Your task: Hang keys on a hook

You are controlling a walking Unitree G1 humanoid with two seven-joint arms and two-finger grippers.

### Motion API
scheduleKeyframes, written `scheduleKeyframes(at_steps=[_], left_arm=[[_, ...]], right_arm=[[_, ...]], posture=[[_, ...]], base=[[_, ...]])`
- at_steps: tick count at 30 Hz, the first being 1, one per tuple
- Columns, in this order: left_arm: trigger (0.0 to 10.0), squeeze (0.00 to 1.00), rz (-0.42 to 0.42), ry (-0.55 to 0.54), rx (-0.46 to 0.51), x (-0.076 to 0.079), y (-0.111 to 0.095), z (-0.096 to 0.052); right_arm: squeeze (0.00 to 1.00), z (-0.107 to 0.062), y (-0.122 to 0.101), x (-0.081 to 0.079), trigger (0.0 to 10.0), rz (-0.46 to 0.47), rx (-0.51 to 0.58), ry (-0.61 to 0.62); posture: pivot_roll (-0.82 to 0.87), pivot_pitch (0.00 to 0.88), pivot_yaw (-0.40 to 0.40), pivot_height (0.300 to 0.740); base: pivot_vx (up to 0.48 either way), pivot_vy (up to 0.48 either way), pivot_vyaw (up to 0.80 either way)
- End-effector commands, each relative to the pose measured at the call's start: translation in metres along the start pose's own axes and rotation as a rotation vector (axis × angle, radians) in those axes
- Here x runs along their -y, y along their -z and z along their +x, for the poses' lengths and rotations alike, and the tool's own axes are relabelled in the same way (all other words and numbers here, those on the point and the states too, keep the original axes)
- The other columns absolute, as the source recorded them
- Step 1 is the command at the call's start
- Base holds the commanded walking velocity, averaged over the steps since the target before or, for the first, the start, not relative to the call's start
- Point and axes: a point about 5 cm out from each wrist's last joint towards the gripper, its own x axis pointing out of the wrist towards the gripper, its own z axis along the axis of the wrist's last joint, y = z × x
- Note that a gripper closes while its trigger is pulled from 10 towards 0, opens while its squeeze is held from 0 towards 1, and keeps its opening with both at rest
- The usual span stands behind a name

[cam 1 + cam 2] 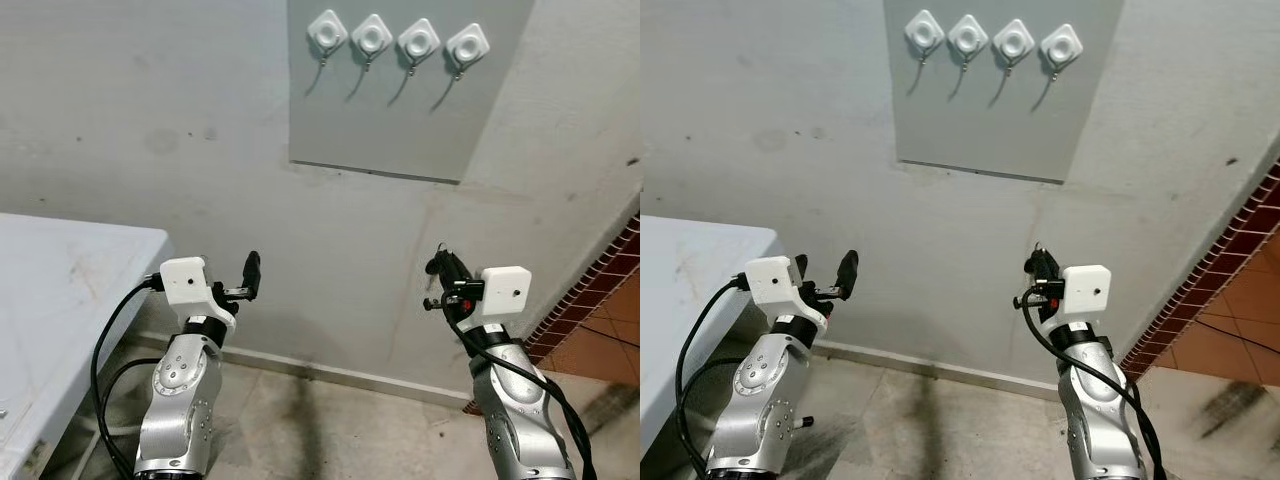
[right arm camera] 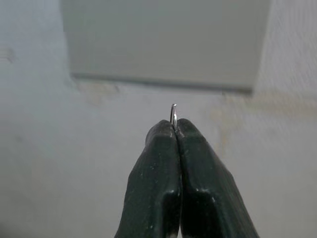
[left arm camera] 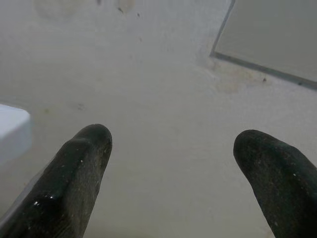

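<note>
Right end effector [image 1: 437, 262], head views: pinching the key ring, raised before the wall, well below the hooks [image 1: 397, 42].
Left end effector [image 1: 252, 272], head views: hovering near the tabletop [image 1: 60, 290], carrying nothing.
Left wrist view: fingers [image 3: 79, 173] standing spread, facing bare wall and the panel [image 3: 272, 34] corner.
Right wrist view: fingers [image 2: 158, 178] pressing together on the key ring [image 2: 173, 116], a thin loop poking out, pointing beneath the panel.
Progress: keys seemingly grasped; lifting to a hook and threading the ring remaining.
</note>
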Motion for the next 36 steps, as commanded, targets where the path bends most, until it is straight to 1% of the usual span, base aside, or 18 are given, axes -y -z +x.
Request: scheduleKeyframes(at_steps=[1,7,13,31,32,36], left_arm=[[10.0,0.00,0.026,0.036,0.039,0.005,-0.010,0.000],[10.0,0.00,0.048,0.091,0.067,0.012,-0.021,0.003],[10.0,0.00,0.059,0.126,0.059,0.016,-0.021,0.002],[10.0,0.00,0.041,0.124,0.035,0.019,-0.019,0.000],[10.0,0.00,0.039,0.110,0.028,0.018,-0.018,0.001],[10.0,0.00,0.049,0.116,0.039,0.020,-0.020,0.001]], right_arm=[[0.00,0.001,-0.015,0.000,10.0,0.004,0.077,-0.015],[0.00,0.004,-0.025,0.000,10.0,-0.002,0.115,-0.006],[0.00,0.003,-0.025,-0.001,10.0,-0.002,0.117,-0.006],[0.00,0.002,-0.024,-0.002,10.0,0.000,0.103,-0.009],[0.00,0.002,-0.023,-0.002,10.0,-0.001,0.097,-0.009],[0.00,0.003,-0.023,-0.003,10.0,-0.004,0.088,-0.013]], posture=[[-0.01,0.000,-0.029,0.740],[-0.01,0.000,-0.020,0.740],[-0.02,0.000,-0.015,0.740],[-0.01,0.000,-0.018,0.740],[-0.01,0.000,-0.019,0.740],[-0.01,0.000,-0.021,0.740]], base=[[0.296,0.000,0.00],[0.309,0.000,0.00],[0.311,0.000,0.00],[0.307,0.000,0.00],[0.000,0.000,0.00],[0.000,0.000,0.00]])
